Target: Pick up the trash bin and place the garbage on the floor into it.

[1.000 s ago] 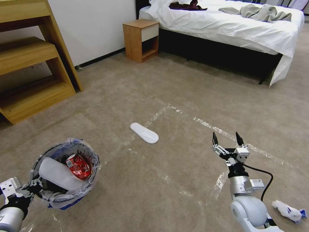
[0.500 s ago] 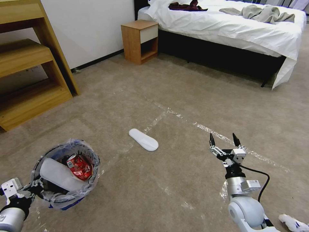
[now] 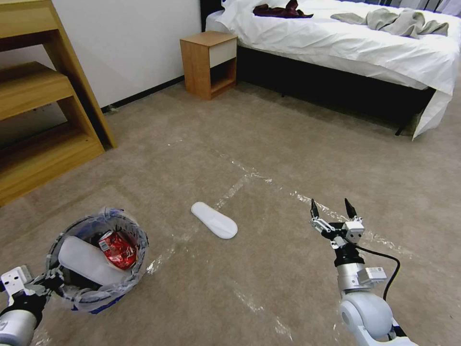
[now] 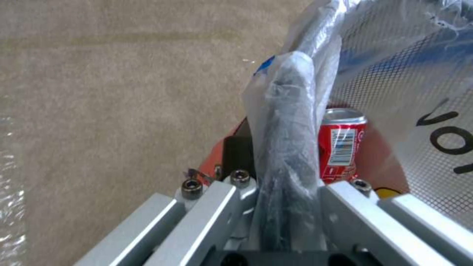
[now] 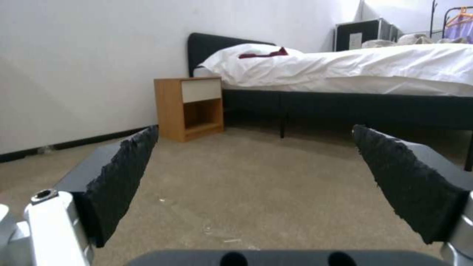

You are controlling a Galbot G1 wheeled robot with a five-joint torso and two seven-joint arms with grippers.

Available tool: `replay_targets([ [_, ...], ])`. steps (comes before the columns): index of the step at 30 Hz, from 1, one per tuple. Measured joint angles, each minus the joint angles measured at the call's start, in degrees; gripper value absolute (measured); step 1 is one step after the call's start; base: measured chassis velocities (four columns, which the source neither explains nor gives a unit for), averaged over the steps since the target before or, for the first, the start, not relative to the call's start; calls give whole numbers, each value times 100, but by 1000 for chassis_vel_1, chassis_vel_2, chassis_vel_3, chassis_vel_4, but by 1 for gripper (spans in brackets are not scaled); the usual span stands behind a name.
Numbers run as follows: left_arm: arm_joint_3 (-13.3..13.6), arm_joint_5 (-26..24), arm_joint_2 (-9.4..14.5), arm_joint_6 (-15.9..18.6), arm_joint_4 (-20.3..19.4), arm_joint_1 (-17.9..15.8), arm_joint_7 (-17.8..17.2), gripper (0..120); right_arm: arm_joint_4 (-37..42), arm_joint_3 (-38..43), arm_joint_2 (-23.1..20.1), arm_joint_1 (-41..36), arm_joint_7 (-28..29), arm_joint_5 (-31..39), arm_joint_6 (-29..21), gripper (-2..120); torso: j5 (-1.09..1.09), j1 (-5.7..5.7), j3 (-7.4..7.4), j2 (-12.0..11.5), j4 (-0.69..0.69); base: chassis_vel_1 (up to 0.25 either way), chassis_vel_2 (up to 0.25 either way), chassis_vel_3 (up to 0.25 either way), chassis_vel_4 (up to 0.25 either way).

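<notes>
Head view: left pincer [image 3: 48,280] gripping trash bin [image 3: 98,262].

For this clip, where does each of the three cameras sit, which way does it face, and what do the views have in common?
Head view: on the robot's head, looking forward and down at the floor; left pincer shut on the trash bin, right pincer open above the carpet, white insole ahead.
Left wrist view: on the left wrist, facing along the bag-wrapped bin rim into the bin at the soda can.
Right wrist view: on the right wrist, facing level across the floor toward the nightstand and bed.
Shared: bin and can in head and left wrist; nightstand and bed in head and right wrist.
</notes>
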Motion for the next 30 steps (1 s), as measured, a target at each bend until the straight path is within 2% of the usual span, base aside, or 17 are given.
replay_targets([
  [17, -20, 12, -38, 0, -70, 62, -8, 1, 21, -11, -35, 4, 11, 43, -4, 100, 0, 0, 0, 0, 0, -118, 114, 107, -114],
  [30, 3, 36, -68, -3, -63, 64, -7, 1, -34, -106, -33, 62, -24, 115, 123, 100, 0, 0, -1, 0, 1, -23, 24, 25, -30],
])
